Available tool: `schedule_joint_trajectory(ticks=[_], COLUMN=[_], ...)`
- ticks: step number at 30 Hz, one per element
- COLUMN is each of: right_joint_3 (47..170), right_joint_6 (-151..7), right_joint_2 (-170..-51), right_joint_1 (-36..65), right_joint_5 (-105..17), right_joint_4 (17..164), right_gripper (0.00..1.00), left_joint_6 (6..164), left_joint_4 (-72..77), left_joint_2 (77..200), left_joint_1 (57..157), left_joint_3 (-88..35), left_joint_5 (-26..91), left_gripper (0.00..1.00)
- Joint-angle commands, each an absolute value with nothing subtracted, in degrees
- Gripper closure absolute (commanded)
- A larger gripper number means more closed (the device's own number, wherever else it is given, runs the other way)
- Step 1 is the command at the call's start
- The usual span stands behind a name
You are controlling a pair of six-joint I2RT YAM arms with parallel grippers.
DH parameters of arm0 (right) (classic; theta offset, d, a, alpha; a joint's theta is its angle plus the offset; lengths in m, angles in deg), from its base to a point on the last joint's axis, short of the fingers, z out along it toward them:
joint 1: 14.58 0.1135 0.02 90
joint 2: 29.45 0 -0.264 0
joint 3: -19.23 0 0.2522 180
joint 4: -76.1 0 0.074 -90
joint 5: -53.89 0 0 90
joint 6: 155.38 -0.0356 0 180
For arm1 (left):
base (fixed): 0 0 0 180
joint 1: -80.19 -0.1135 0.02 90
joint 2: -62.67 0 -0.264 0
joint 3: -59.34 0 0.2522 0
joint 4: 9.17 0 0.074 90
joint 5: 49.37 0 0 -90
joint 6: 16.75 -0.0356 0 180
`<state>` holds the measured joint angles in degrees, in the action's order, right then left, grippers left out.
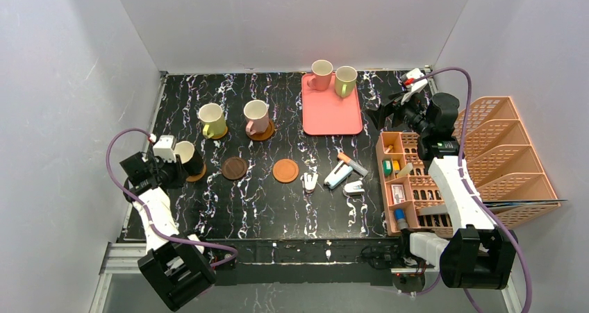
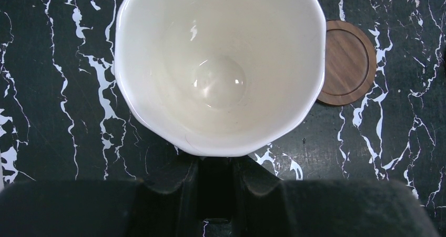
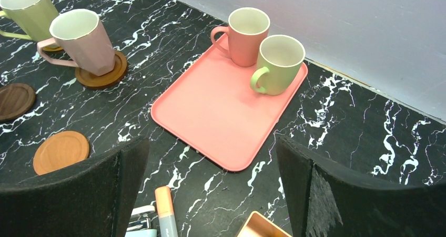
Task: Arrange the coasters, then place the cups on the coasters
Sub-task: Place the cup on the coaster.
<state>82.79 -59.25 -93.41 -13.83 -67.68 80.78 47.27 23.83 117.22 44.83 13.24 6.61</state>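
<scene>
The left pincer point(image 2: 215, 187) is clamped on the dark brown cup point(image 1: 187, 157) just ahead of it, over an orange-brown coaster point(image 1: 199, 175). The right pincer point(image 3: 213, 189) gapes apart, with a pink cup point(image 3: 244, 34) and a green cup point(image 3: 279, 61) ahead on the pink tray point(image 3: 221, 116).

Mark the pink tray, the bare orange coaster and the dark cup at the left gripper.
pink tray point(image 1: 332, 115), top view, bare middle of its floor.
orange coaster point(image 1: 285, 171), top view, disc centre.
dark cup point(image 2: 218, 84), left wrist view, cream inside bottom.

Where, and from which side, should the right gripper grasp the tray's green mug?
Rim wall of the green mug, from above, likely on the side nearest the right gripper, one finger inside: it stands upright, pink mug crowding its far side.
</scene>
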Motion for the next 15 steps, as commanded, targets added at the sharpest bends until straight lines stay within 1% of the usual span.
schedule_joint_trajectory(ticks=[1,15], right_joint_3=[83.2,83.2], right_joint_6=[-59.3,-59.3], right_joint_2=[-93.2,-93.4], right_joint_1=[-14.1,-14.1], right_joint_5=[-67.7,-67.7], right_joint_4=[79.2,79.3], right_gripper=[0.02,0.02], left_joint_6=[46.6,45.9], left_joint_4=[20.8,21.0], left_joint_2=[115.9,115.7], left_joint_1=[44.9,44.9], left_joint_3=[12.7,12.9], left_joint_5=[3.2,3.7], left_gripper=[1.0,1.0])
